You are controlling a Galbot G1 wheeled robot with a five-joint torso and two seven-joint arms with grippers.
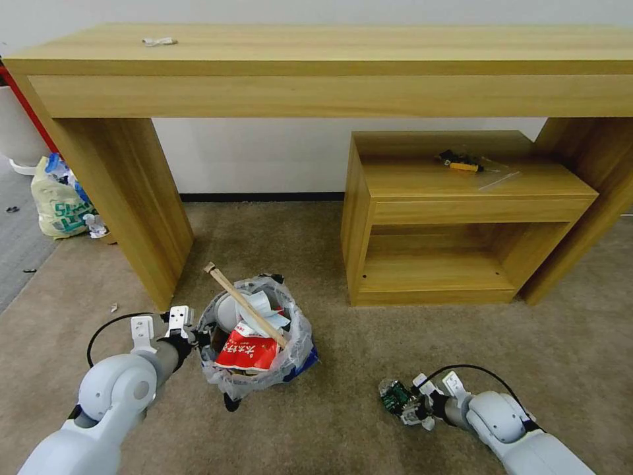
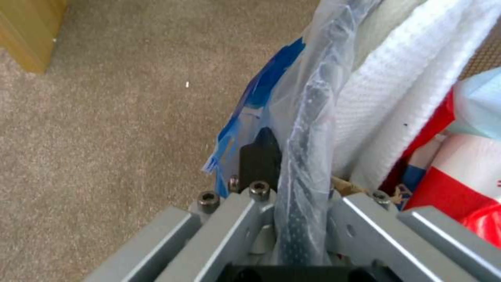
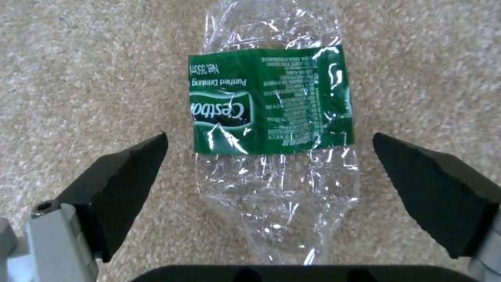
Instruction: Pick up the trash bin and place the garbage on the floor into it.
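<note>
The trash bin [image 1: 290, 353] is a small black bin in a crinkly clear bag with a blue patch, standing on the beige floor [image 1: 369, 343]. It holds a red wrapper [image 1: 247, 351], a wooden stick [image 1: 245, 305] and white pieces. My left gripper [image 1: 201, 338] is shut on its left rim; the left wrist view shows the bagged rim [image 2: 308, 129] pinched in that gripper [image 2: 297, 160]. A crushed clear plastic bottle [image 3: 271, 117] with a green label lies on the carpet between the spread black fingers [image 3: 130, 176] of my right gripper [image 3: 270, 135], which hovers open over the bottle [image 1: 394, 394] at the front right [image 1: 405, 406].
A long wooden desk [image 1: 330, 72] spans the back, its leg [image 1: 125, 198] just left of the bin. A low wooden shelf unit [image 1: 461, 218] stands at the right. A pale-yellow printed shopping bag [image 1: 59, 198] sits far left by a grey carpet strip [image 1: 20, 244].
</note>
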